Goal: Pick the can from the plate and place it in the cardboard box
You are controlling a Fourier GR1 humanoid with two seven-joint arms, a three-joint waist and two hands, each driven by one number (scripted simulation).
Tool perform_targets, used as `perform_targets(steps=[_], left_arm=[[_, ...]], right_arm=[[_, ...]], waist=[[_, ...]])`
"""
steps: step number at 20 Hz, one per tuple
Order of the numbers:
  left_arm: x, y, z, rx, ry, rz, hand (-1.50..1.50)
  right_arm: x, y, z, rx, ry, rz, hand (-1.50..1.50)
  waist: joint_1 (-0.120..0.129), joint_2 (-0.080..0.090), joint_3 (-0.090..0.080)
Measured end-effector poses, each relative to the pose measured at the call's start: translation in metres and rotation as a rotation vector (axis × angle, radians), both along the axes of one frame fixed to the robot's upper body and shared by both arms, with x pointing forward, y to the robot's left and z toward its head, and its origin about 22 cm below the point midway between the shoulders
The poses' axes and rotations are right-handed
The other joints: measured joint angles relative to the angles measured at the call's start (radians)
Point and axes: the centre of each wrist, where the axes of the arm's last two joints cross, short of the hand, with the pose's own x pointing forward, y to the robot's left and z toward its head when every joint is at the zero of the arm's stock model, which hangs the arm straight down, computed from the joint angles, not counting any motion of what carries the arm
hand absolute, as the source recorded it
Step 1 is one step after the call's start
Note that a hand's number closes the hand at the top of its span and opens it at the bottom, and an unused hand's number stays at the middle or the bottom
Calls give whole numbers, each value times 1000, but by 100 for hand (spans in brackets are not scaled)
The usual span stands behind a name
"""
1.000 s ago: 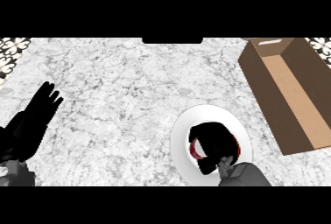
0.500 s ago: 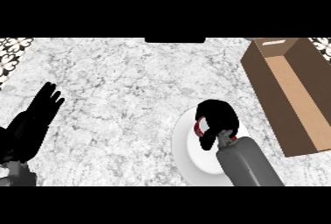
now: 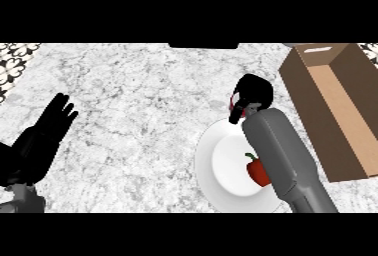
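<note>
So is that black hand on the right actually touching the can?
Touching: in the head view the right hand is curled round the can, whose red-and-white side shows at the fingers, beyond the plate.

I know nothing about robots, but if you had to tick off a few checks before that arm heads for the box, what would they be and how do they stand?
1. Red-and-white can held by the right robot hand: ok, fingers curl round it.
2. Can off the white round plate: ok, it sits beyond the plate's far rim.
3. Brown cardboard box open on top: ok.
4. Path to the box clear: ok, only marble counter shows between.
5. Red pepper undisturbed on the plate: cannot tell, the forearm partly hides it.
6. Left robot hand out of the way: ok, open at the left edge.
</note>
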Motion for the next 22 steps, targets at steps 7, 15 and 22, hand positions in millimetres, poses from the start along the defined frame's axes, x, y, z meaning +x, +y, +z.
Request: perform_targets(steps=[7,15,22], left_arm=[[-2,4,0,6,-2,14,0],[-3,9,-10,4,11,38,0],[-4,10,-9,8,6,44,0]], right_arm=[[22,15,41,-69,-176,1,150],[15,47,127,-134,-473,-67,150],[11,25,178,-201,-613,-218,150]], waist=[[-16,-7,0],[-34,-14,-1],[-37,-15,-1]])
